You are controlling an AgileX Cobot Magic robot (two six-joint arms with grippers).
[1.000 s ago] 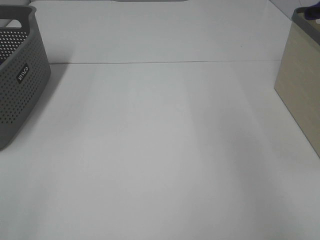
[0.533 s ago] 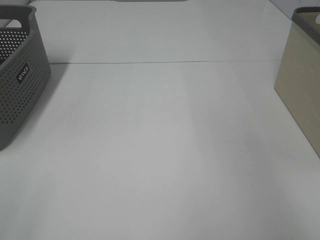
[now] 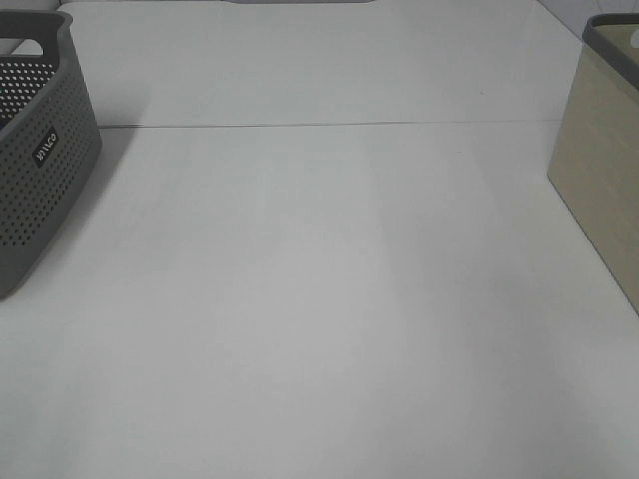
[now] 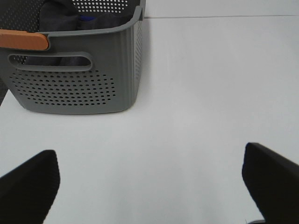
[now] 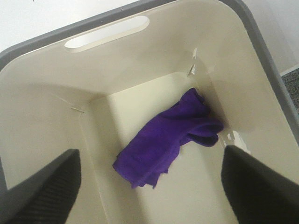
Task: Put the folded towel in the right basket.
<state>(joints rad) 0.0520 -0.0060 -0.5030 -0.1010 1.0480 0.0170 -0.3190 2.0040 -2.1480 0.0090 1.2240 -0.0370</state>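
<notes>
The purple towel (image 5: pixel 170 140) lies loosely folded on the floor of the beige right basket (image 5: pixel 154 60), against one wall. My right gripper (image 5: pixel 152 184) hovers above the basket's inside, open and empty, its dark fingers (image 5: pixel 44 186) spread apart and clear of the towel. In the exterior high view the right basket (image 3: pixel 599 170) shows at the right edge, its inside hidden. My left gripper (image 4: pixel 149 179) is open and empty above the white table, a short way from the grey perforated left basket (image 4: pixel 79 79). Neither gripper shows in the exterior high view.
The grey left basket (image 3: pixel 35 160) stands at the table's left edge and holds dark clothes (image 4: pixel 60 16) and has an orange handle (image 4: pixel 23 39). A seam (image 3: pixel 329 125) crosses the white table between the two baskets.
A dark shape above the right basket's rim in the exterior high view one second ago is gone now. Nothing else has moved.
</notes>
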